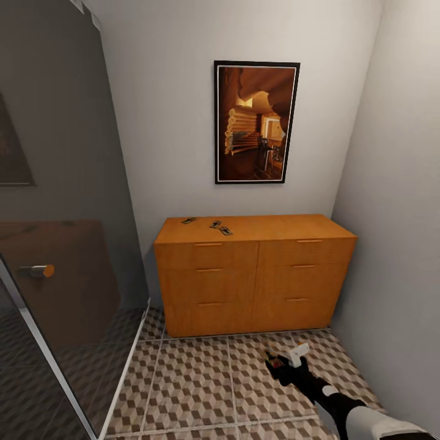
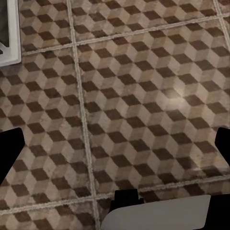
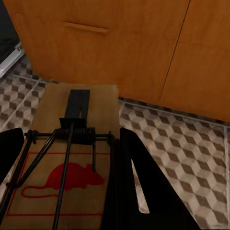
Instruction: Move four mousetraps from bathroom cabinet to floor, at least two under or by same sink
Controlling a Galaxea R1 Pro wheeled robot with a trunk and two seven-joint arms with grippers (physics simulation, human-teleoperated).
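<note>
The orange-brown cabinet [image 1: 253, 275] stands against the back wall. Three mousetraps lie on its top, towards the left: one [image 1: 189, 220] apart from the others, and two [image 1: 215, 224] [image 1: 225, 230] close together. My right gripper [image 1: 278, 360] hangs low over the cube-patterned floor [image 1: 201, 379] in front of the cabinet, shut on a fourth mousetrap [image 1: 273, 360]. In the right wrist view this mousetrap [image 3: 72, 158] lies flat between the dark fingers [image 3: 143, 191], with the cabinet's drawer fronts [image 3: 120, 48] just beyond. My left gripper [image 2: 115, 148] is open over bare floor tiles [image 2: 134, 96].
A dark glass shower door [image 1: 67, 244] with a round handle [image 1: 40, 270] closes off the left side. Its white bottom frame [image 2: 12, 33] appears in the left wrist view. The right wall [image 1: 397, 244] is close beside my right arm. A framed picture [image 1: 256, 122] hangs above the cabinet.
</note>
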